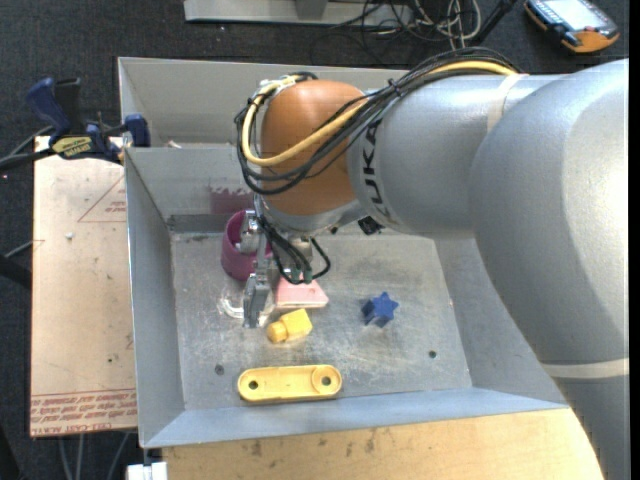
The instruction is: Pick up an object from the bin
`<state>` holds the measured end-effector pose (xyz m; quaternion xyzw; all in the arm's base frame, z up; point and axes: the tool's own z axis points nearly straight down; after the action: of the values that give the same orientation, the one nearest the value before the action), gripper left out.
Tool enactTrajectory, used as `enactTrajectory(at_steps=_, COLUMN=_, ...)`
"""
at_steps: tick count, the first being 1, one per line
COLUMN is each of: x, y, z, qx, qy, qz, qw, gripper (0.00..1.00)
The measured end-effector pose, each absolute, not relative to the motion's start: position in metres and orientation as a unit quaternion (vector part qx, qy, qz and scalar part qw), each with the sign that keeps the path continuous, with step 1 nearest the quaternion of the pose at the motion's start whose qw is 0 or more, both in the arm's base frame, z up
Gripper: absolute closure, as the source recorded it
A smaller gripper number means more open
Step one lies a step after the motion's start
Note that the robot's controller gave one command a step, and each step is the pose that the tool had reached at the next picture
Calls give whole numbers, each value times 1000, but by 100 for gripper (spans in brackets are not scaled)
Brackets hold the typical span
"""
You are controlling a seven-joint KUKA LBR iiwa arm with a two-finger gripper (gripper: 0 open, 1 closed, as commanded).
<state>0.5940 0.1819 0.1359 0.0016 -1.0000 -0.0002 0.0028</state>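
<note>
The gripper [258,306] is down low near the middle of the bin [150,268]. I cannot tell if it is open or shut. A little yellow block [288,326] lies just beside it, at 4 o'clock, pointing from 8 to 2. A pink piece [302,294] sits at 3 o'clock and a purple cup [236,253] at 11.

Looked like a robotics lab: KUKA arm [520,198] over a grey metal bin [150,298], loose cables [450,8] and a handheld controller [572,20] on dark floor [60,28].
</note>
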Motion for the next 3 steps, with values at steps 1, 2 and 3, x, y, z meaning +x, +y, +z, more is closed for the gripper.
enactTrajectory(at_steps=1, x=596, y=181, z=140, qx=0, qy=-1000, qz=-1, qw=0, gripper=0)
enactTrajectory(at_steps=2, x=577, y=153, z=73, qx=18, qy=-1000, qz=-3, qw=-8, gripper=0)
enactTrajectory(at_steps=3, x=574, y=158, z=123, qx=4, qy=-1000, qz=-1, qw=0, gripper=0)
